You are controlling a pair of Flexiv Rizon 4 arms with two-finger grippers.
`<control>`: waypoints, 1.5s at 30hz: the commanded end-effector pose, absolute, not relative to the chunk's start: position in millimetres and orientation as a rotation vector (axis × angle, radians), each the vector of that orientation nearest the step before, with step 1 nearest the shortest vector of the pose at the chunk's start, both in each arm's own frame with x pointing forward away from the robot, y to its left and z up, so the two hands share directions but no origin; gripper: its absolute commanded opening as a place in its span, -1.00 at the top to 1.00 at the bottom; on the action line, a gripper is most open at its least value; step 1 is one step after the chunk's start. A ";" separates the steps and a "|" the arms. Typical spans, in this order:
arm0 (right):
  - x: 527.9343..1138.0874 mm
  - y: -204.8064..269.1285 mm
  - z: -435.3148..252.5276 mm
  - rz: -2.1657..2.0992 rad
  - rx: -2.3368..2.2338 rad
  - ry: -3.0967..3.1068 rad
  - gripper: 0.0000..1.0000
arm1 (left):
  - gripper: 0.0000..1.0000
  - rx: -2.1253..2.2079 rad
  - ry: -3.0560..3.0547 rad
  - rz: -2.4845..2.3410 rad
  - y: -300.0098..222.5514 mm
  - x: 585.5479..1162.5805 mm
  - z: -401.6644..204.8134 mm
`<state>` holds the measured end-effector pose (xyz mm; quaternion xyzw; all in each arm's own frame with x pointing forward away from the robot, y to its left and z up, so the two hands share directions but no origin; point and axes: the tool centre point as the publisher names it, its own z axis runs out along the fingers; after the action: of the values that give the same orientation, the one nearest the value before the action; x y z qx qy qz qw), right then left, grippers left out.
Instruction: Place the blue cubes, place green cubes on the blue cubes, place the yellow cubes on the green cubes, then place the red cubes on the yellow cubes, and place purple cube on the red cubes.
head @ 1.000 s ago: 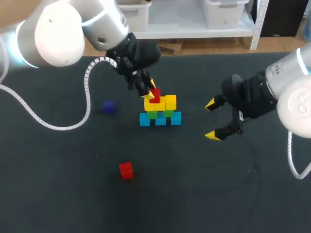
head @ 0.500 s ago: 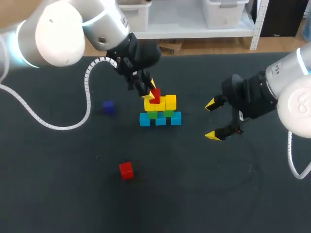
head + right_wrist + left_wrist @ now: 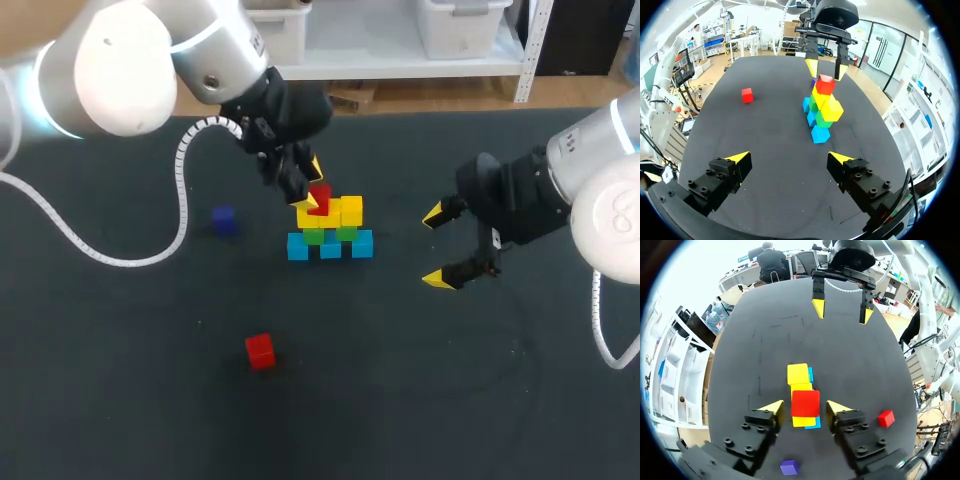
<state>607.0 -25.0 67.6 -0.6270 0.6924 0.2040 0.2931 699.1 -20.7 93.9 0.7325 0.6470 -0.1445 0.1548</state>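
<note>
Step in hand, as judged: setting down the first red cube and clearing away from it. The left gripper [image 3: 825,68] hangs over the pyramid with its fingers apart. A narrow gap shows on either side of the placed red cube [image 3: 805,403], so it is open and holding nothing. That cube rests on the yellow cubes [image 3: 350,210], above the green cubes [image 3: 346,233] and blue cubes [image 3: 362,243]. Recommendation: withdraw straight upward with the fingers kept wide. Any sideways brush could slide the top cube, since the flat faces appear smooth and merely rest on each other. The cubes are small, sharp-edged and matt, apparently rigid. The tabletop [image 3: 450,400] is a dark matt cloth-like surface. The loose red cube [image 3: 260,350] lies well apart in front of the pyramid and the purple cube [image 3: 223,221] lies off to its left. The right gripper [image 3: 435,247] stands open and empty to the pyramid's right.
</note>
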 end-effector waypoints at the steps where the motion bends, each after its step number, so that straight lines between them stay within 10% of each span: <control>1: 607.3 -25.3 67.1 0.546 -1.670 1.842 -1.00 | -0.35 2.104 1.854 -0.416 -21.7 701.7 94.0; 45: 607.3 -25.3 67.1 0.546 -1.670 1.842 -1.00 | -0.46 2.112 1.829 -0.424 -46.2 711.5 92.0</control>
<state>607.0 -25.0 67.6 -0.6270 0.6924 0.2040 0.2931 708.3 -44.7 92.1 0.7369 0.6397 -0.1479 0.1609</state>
